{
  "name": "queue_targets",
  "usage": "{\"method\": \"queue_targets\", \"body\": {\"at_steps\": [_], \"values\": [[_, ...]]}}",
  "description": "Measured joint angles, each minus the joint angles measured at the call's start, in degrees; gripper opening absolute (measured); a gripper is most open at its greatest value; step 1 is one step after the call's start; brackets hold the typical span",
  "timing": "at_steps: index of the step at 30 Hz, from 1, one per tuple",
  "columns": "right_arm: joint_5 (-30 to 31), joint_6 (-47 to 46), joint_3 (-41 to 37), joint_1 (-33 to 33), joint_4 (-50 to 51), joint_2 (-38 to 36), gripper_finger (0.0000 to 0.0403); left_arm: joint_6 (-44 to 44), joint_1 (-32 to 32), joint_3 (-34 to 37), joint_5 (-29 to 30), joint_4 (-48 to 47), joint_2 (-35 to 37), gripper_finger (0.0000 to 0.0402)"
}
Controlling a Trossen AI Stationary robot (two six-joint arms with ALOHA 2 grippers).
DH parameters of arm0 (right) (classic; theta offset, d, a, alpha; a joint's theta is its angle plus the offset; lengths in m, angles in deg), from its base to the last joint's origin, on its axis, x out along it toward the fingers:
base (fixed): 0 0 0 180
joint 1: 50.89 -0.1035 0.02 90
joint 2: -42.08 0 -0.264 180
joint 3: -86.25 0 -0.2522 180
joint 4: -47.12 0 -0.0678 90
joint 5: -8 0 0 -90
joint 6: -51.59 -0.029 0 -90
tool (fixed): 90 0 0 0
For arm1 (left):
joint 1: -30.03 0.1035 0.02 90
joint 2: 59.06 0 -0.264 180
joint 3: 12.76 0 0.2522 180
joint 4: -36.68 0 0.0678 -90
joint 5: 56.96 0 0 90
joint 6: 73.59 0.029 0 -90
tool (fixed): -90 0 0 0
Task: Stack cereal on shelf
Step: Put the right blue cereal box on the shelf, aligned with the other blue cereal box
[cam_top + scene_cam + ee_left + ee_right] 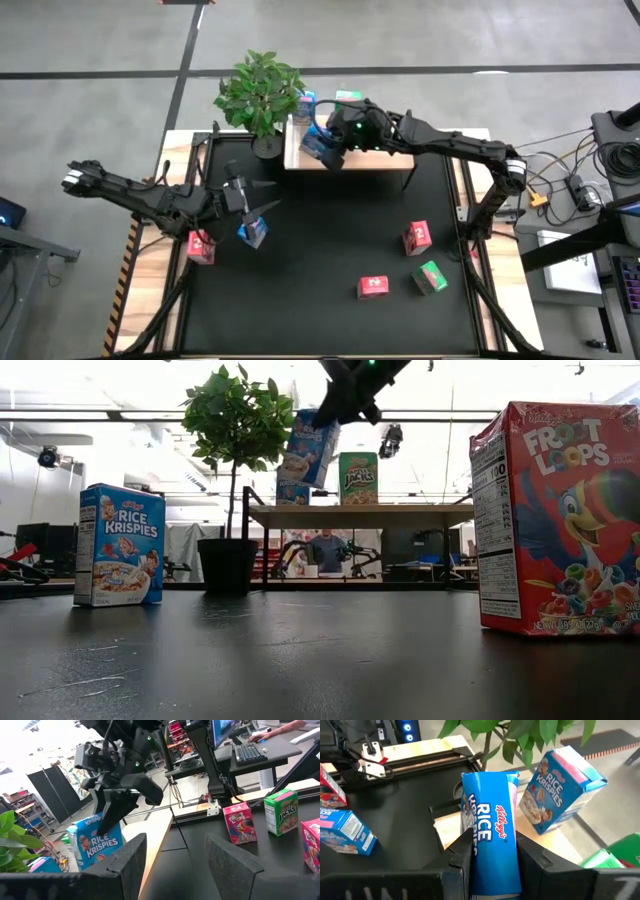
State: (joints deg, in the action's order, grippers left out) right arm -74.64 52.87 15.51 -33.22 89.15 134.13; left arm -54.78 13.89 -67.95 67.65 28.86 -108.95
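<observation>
Black tabletop (320, 250), contents listed left to right.

Left gripper (258, 207): held high over the left side of the table, fingers apart with nothing between them. A red box (201, 246) and a blue box (253, 233) stand below it, neither touched.

Potted plant (260, 95): at the back left corner, its leaves close to the shelf's left end.

Shelf (300, 155): pale wood, along the back edge. One blue box (305, 104) stands on it at the left end; a green box (358, 478) stands further right.

Right gripper (492, 847): above the shelf, clamped on a blue box (492, 840) by its two broad faces. The low view shows this box tilted and raised clear of the shelf top, in front of the blue box already there.

Loose stock, right half of the table: two red boxes (416, 238) (373, 287) and one green box (431, 277), well apart from both arms.

Risks, as judged from this layout:
- A tilted box let go too early may land on an edge and topple off the shelf.
- Coming down off-centre could knock the blue box behind it over, or push it towards the plant.
- The gripper's fingers may catch the plant's leaves or the neighbouring green box on withdrawal.
</observation>
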Motion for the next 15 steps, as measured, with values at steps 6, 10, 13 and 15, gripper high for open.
{"method": "queue_targets", "body": {"at_steps": [6, 10, 13, 15], "values": [[0.13, 0.88, -3.05, 0.00, -5.94, 0.00, 0.0093, 0.20, 0.00, 0.00, 0.00, -0.02, -0.02, 0.0184], [0.17, 1.51, -3.87, -0.02, -8.68, 0.71, 0.0093, 0.20, 0.00, 0.00, 0.00, 0.00, -0.02, 0.0184], [0.13, 1.73, -3.76, 0.00, -8.40, 1.06, 0.0093, 0.20, 0.00, 0.00, -0.01, -0.01, -0.04, 0.0184], [0.14, 2.16, -3.57, 0.00, -10.54, 1.74, 0.0093, 0.20, 0.00, 0.00, -0.02, -0.02, -0.04, 0.0184]]}}
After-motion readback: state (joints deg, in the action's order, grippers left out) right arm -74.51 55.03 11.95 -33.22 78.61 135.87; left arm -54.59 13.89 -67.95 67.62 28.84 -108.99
